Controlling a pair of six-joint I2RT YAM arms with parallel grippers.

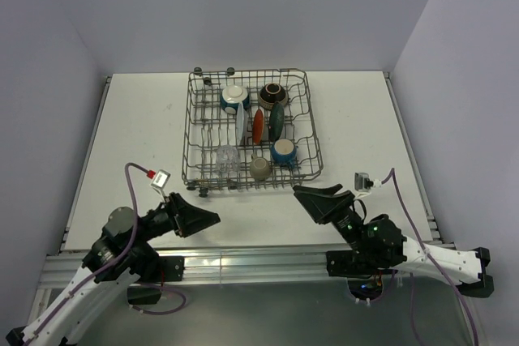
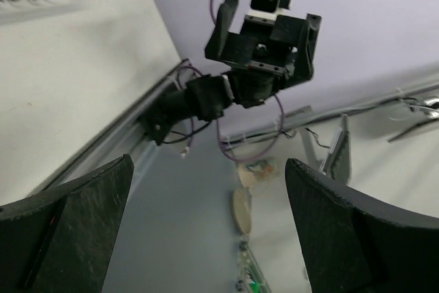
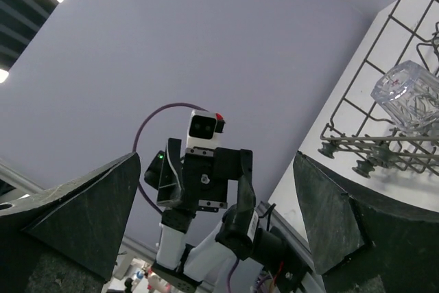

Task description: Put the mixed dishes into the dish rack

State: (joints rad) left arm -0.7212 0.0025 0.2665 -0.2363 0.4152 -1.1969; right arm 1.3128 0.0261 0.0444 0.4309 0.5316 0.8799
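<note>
Dishes that show in these views all sit inside the rack (image 1: 243,185), which stands on the far half of the table (image 1: 130,119), so the step in hand looks like a last check and a tidy park, not another pick. Nearest, by the table's near edge, the left gripper (image 1: 203,215) and the right gripper (image 1: 315,196) both hang released, jaws spread wide with nothing between them. Each wrist view shows only the other arm in the gap. To do this well, I would hold both arms low and back from the rack's near rim, since either set of fingers could catch the wire and shift the whole load. Along the near side of the rack stand the clear glass (image 1: 226,155) by the near left corner, the beige cup (image 1: 259,168) and the blue mug (image 1: 284,151). The glass looks upright in the right wrist view, but it deserves the closest look. If it needs moving, the left arm is the nearer one and should come in from above, between the tines. In the middle the white plate (image 1: 241,123), orange-red plate (image 1: 258,126) and teal plate (image 1: 276,119) stand on edge side by side. They look settled and are best left alone. Farthest back sit the white-inside bowl (image 1: 234,99) and the brown bowl (image 1: 272,91).
</note>
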